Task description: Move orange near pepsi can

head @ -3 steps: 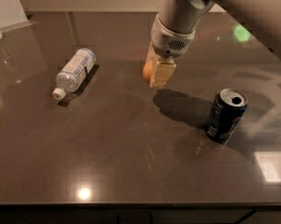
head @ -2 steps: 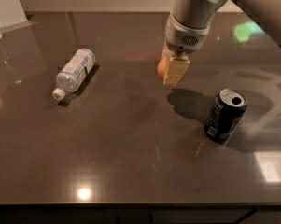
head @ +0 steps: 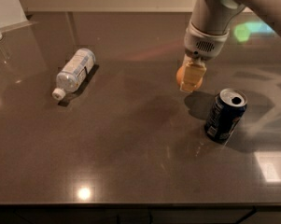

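The gripper [head: 192, 80] held the orange [head: 180, 75] over the table [head: 130, 148], near the pepsi can [head: 225, 115].
Its fingers were clamped on the orange, which was round and showed no long axis or heading. The pepsi can stood upright to the lower right, long axis vertical, silver top up, apart from the orange. A water bottle [head: 74, 71] lay on its side well to the left, cap toward the near-left.

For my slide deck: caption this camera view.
Two-finger gripper holds a small round orange near the upright dark-blue aluminium Pepsi can.
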Controlling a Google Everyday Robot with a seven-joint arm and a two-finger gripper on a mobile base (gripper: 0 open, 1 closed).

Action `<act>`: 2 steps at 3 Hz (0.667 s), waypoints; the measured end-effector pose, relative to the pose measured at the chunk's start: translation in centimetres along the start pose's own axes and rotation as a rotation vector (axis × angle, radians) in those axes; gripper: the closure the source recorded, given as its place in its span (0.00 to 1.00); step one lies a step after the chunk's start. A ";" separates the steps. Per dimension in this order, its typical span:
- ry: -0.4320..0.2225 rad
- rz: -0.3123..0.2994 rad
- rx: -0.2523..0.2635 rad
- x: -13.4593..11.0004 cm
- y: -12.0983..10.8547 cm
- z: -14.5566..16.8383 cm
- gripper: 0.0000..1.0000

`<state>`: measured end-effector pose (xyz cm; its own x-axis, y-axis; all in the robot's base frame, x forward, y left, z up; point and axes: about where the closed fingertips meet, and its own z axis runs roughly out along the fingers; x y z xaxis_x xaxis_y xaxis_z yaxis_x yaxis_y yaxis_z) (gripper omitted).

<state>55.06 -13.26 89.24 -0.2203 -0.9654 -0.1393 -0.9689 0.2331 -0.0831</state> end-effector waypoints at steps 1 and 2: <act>-0.001 0.138 0.013 2.0 1.1 0.1 1.00; -0.007 0.262 0.028 3.6 2.4 0.3 1.00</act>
<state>52.01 -16.16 88.23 -0.4628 -0.8708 -0.1660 -0.8752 0.4786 -0.0704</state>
